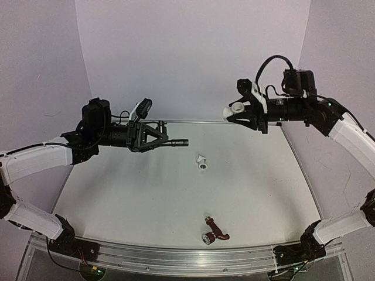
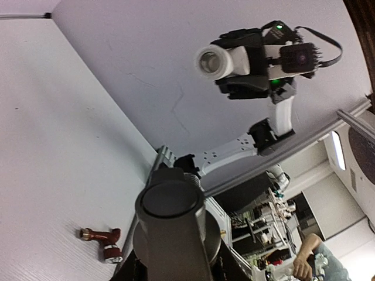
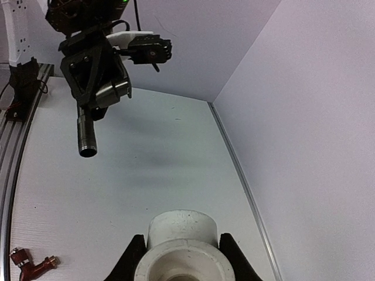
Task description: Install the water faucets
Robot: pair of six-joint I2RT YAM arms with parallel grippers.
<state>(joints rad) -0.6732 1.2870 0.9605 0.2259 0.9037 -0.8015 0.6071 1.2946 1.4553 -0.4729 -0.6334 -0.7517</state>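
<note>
Fingers [image 3: 75,70] of the left gripper [image 1: 159,139] are clamping the dark grey faucet [image 1: 177,142] and holding it level above the tabletop [image 1: 129,193], its threaded end pointing right toward the other arm. To the right of that end and well below it, a spare white elbow fitting [image 1: 201,161] is lying on the tabletop near the middle, with nothing screwed into it. Nearer the front rail, the reddish-brown faucet [image 1: 214,231] is resting on its side, apart from both arms and from any fitting. Farther right, the right gripper [image 1: 243,114] is closing its fingers [image 3: 132,260] around a second white elbow fitting [image 1: 235,109], lifting it higher than the dark faucet and turning its open socket toward the left arm. A clear gap is separating faucet and socket, and the two are not yet lining up in height. By this evidence the job is sitting at an early stage: no faucet is seated so far, the first pairing is only being brought together in mid-air, and the second faucet and its fitting are waiting on the tabletop.
</note>
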